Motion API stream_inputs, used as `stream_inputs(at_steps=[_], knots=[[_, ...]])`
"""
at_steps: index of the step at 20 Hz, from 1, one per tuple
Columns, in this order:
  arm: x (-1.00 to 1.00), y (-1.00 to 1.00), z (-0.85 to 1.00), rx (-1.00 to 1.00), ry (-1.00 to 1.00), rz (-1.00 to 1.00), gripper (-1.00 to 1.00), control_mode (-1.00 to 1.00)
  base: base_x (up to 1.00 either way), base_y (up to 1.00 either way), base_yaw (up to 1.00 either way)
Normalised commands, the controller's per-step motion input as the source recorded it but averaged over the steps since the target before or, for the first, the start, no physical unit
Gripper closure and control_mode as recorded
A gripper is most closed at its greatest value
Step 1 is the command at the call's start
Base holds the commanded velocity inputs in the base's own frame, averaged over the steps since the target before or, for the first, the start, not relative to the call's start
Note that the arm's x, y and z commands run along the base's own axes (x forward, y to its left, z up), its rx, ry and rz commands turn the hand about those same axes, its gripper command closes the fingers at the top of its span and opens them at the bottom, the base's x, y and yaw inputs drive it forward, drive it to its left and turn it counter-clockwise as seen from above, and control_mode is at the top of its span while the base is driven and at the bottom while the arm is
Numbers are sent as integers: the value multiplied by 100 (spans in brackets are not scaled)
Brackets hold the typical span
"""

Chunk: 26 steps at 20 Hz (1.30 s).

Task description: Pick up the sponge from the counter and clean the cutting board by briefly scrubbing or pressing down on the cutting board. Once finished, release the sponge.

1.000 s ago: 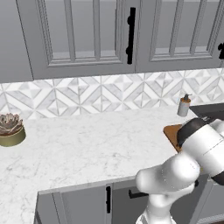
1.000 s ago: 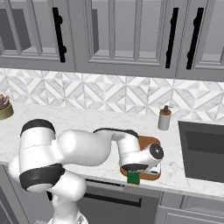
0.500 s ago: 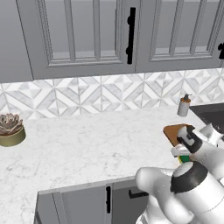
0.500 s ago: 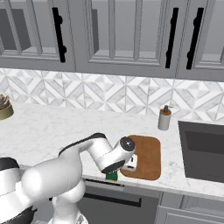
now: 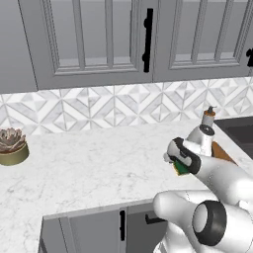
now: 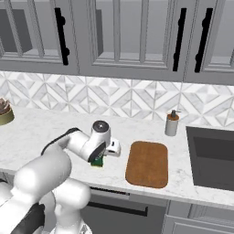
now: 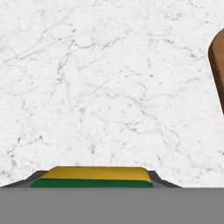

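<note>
Gripper (image 7: 92,186) jaws closed on sponge (image 7: 92,176) at its 2 long sides, lifted over counter (image 7: 100,87) just beside cutting board (image 6: 147,163); sponge likely light, soft (squeezes easily); side grip looks sound.

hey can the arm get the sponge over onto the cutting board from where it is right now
Probably yes. The tool is shut on the sponge, just off the cutting board on its side away from the sink. Only bare counter lies between them, so nothing seems in the way.
</note>
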Motion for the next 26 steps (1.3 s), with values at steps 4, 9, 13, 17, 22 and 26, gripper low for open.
stream_inputs(at_steps=[4, 9, 13, 17, 22, 26], knots=[[76, 99, -10, 0, 0, 0, 100, -100, 0, 0, 0], [64, 81, -5, -5, 0, 0, 100, -100, 0, 0, 0], [35, 47, -13, -9, -8, 0, -100, -100, 0, 0, 0], [2, 20, -2, -8, -12, 0, -100, -100, 0, 0, 0], [16, 1, 0, -2, -6, 0, -100, -100, 0, 0, 0], [32, 0, 0, 0, -1, 0, -100, -100, 0, 0, 0]])
